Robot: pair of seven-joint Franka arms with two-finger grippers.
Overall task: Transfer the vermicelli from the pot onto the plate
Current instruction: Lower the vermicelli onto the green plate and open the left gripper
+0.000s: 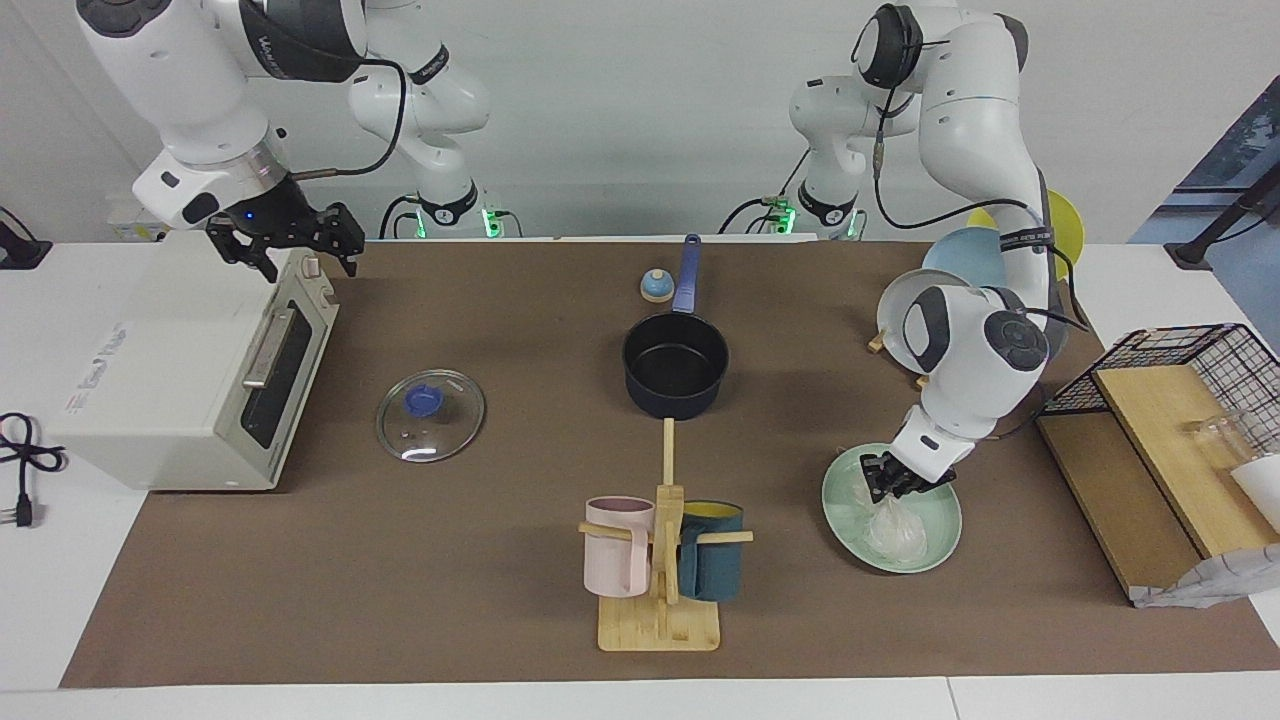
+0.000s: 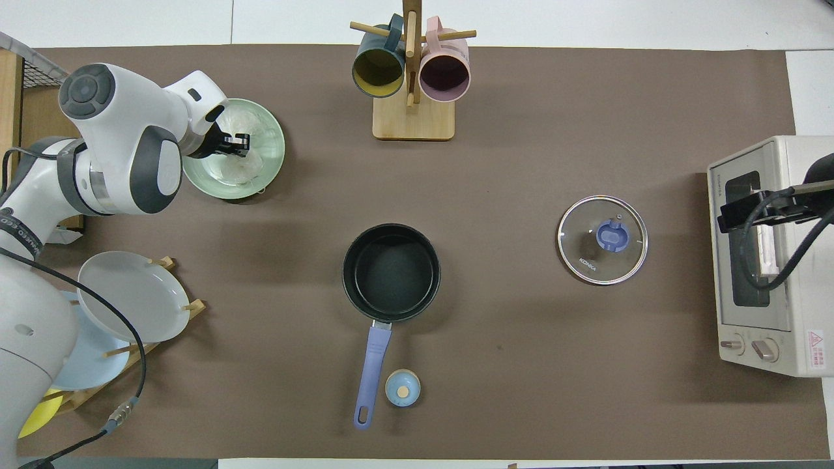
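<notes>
The pot (image 2: 391,272) is seen mid-bench, empty, its handle (image 2: 371,376) lying along the near-far line and pointing toward the robots, beside a small blue knob (image 2: 402,387). The lid (image 2: 602,240) is laid flat toward the right arm's end. Farther out, toward the left arm's end, the plate (image 1: 935,545) is found with the vermicelli (image 1: 893,530) on it. The left gripper (image 1: 897,480) is lowered over the plate, its fingers closed on the clump. The right gripper (image 1: 290,245) is held waiting over the oven (image 1: 180,370), fingers spread and empty.
</notes>
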